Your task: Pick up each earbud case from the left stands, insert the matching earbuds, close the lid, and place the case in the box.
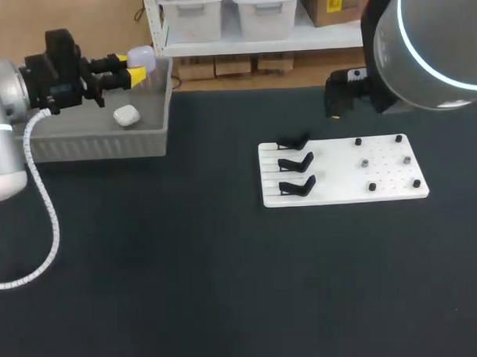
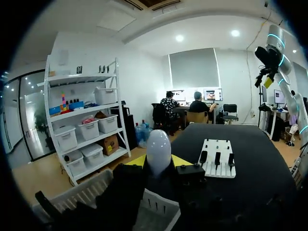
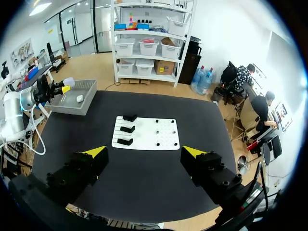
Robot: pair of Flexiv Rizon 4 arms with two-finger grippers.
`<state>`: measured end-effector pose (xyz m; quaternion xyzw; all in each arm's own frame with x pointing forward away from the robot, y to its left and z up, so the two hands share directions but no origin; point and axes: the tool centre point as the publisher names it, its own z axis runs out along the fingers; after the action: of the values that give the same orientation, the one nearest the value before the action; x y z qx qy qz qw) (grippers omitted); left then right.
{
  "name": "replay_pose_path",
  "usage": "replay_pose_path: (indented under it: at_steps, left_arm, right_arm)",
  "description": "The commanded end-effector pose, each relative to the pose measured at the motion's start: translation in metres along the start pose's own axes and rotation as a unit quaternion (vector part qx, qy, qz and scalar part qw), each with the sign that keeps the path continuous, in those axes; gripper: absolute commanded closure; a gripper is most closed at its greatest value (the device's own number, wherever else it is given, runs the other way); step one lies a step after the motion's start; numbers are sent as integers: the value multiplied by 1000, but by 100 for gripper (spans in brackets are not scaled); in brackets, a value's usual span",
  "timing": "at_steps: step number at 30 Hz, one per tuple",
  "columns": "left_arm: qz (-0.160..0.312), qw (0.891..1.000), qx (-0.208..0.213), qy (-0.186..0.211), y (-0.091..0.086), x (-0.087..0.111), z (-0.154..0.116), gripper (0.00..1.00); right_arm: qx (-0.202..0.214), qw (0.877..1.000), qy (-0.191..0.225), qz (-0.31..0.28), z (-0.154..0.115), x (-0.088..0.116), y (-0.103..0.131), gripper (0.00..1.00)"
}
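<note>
My left gripper [image 1: 133,67] hangs over the grey box [image 1: 104,140] at the table's far left, shut on a white earbud case [image 1: 142,54]. In the left wrist view that earbud case [image 2: 158,150] stands upright between the yellow fingertips [image 2: 178,160]. Another white earbud case [image 1: 126,115] lies inside the box. On the white board [image 1: 344,172] three black stands [image 1: 296,165] are bare. My right gripper [image 3: 143,152] is held high above the table, open and empty, with the board [image 3: 147,133] far below it.
Several small dark pegs [image 1: 382,164] dot the right half of the white board. The box's ribbed wall [image 2: 154,207] shows just under my left gripper. The dark table [image 1: 226,281] spreads out in front of the board.
</note>
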<state>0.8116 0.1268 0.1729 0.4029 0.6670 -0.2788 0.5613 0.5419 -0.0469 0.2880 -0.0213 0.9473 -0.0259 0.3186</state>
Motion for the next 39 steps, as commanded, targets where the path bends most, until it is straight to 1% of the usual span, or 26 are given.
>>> replay_pose_path:
  at_steps: [1,4,8,12,14,15,16,22,25,39]
  left_arm:
    - [-6,1000,-1,2,42,13,5,100]
    - [-13,1000,-25,12,63,21,-8,100]
    - [-11,998,-52,24,94,29,-30,100]
    - [-12,998,-60,29,106,32,-37,100]
    - [-12,998,-60,34,108,33,-37,100]
    - [-12,998,-59,36,109,34,-37,68]
    - [-12,997,-57,40,110,34,-37,0]
    - [-9,998,-46,39,111,36,-36,0]
    - [-8,998,-47,39,110,34,-42,0]
    - [-8,998,-47,39,110,34,-42,0]
  right_arm:
    - [0,1000,-1,0,0,0,0,0]
    - [0,1000,-1,0,0,0,0,0]
    - [0,1000,-1,0,0,0,0,0]
    - [0,1000,-1,0,0,0,0,0]
    - [0,1000,-1,0,0,0,0,0]
    - [0,1000,-1,0,0,0,0,0]
    - [0,1000,-1,0,0,0,0,0]
    - [0,1000,-1,0,0,0,0,0]
    - [0,1000,-1,0,0,0,0,0]
    - [0,1000,-1,0,0,0,0,0]
